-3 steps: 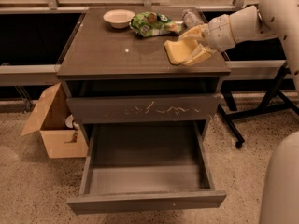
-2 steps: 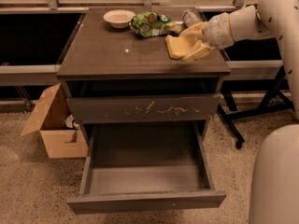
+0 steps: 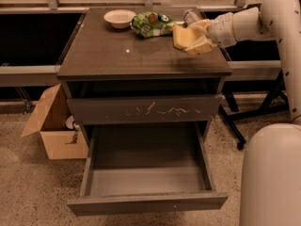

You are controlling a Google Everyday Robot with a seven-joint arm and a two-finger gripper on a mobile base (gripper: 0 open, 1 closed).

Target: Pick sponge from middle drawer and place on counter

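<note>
My gripper point(image 3: 192, 37) is opening to let go of the pale yellow sponge point(image 3: 180, 35) just above the right rear part of the counter point(image 3: 122, 55). The padded fingers point(image 3: 202, 44) are parting around the sponge. The arm reaches in from the right. The middle drawer point(image 3: 146, 204) is pulled wide open at the bottom of the cabinet, and its inside is bare.
A white bowl point(image 3: 119, 18), a green snack bag point(image 3: 151, 24) and a clear bottle point(image 3: 190, 16) stand at the counter's back. The shut drawer front with white scratches point(image 3: 146, 109) sits above the open drawer. A cardboard box point(image 3: 51, 126) stands on the floor at the left.
My gripper has moved with the sponge toward the back of the counter, closer to the green bag. The drawer has not moved.
</note>
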